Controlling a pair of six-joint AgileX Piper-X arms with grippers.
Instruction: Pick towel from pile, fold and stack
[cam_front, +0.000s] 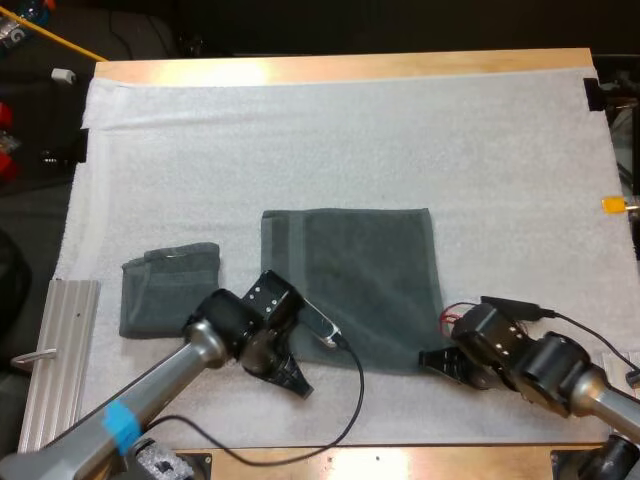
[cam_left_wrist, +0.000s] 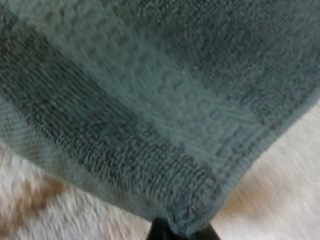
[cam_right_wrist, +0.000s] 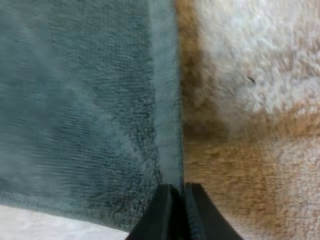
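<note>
A dark grey-green towel (cam_front: 360, 280) lies spread flat in the middle of the white mat (cam_front: 350, 130). My left gripper (cam_front: 298, 383) is at its near left corner. In the left wrist view the black fingertips (cam_left_wrist: 160, 232) pinch the towel's (cam_left_wrist: 150, 100) hemmed corner, so it is shut on it. At the near right corner my right gripper (cam_front: 432, 360) (cam_right_wrist: 179, 210) is shut on the towel's edge (cam_right_wrist: 167, 125), fingers pressing from both sides. A second towel, folded small (cam_front: 168, 290), rests on the mat to the left, apart from both grippers.
A ribbed metal rail (cam_front: 55, 360) with a small hook lies along the mat's near left edge. The wooden table's front edge (cam_front: 400, 458) runs just in front of the grippers. The mat's far half is bare white.
</note>
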